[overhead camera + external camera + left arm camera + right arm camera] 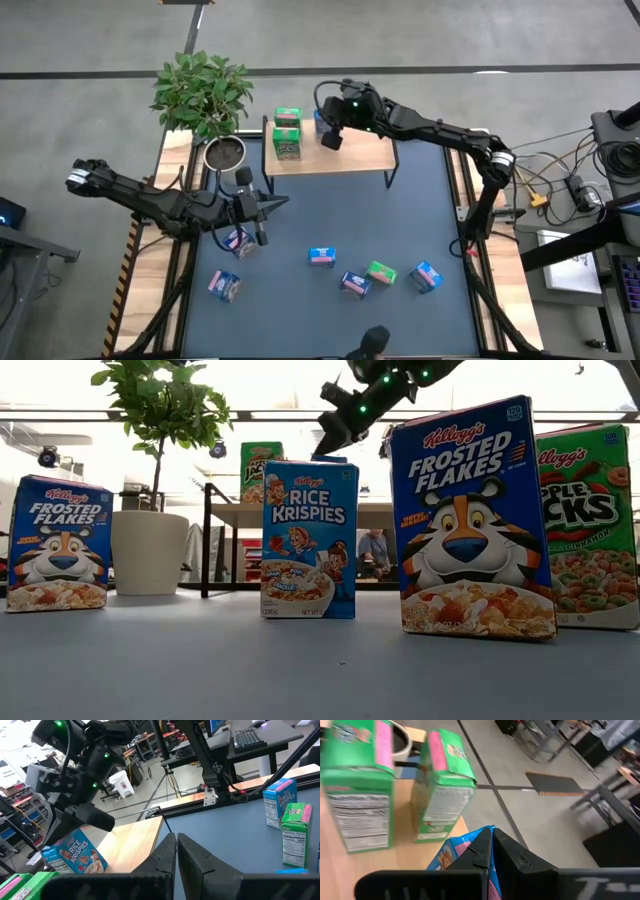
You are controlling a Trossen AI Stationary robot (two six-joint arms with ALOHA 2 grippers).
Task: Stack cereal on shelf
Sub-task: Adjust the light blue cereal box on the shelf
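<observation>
- The right gripper (331, 135) hangs over the back of the shelf (352, 156), just beside the two green boxes; in the right wrist view its fingers (507, 854) stand pressed together above a blue Rice Krispies box (451, 856), and whether they pinch the box top or have let it go I cannot tell; the blue box (319, 122) sits at the shelf's rear edge, presumably to form a row with the green pair.
- Two green boxes (287, 147) stand upright side by side on the shelf's plant-side end (287, 118); packing them close there leaves the bare board free for more boxes.
- The left gripper (272, 205) waits high over the dark tabletop (400, 220), in front of the shelf, with its jaws closed on nothing; it points toward the shelf, clear of the right arm's work.
- Six boxes are not yet shelved: one pink-and-blue box (238, 240) just beside the left arm, another (224, 286) near the table's front corner, and four toward the front middle, namely a blue one (321, 257), a blue-purple one (355, 284), a green one (381, 272) and a blue one (426, 276); the green and blue-purple ones are touching or nearly so.
- A potted plant (205, 95) stands off the shelf's end.
</observation>
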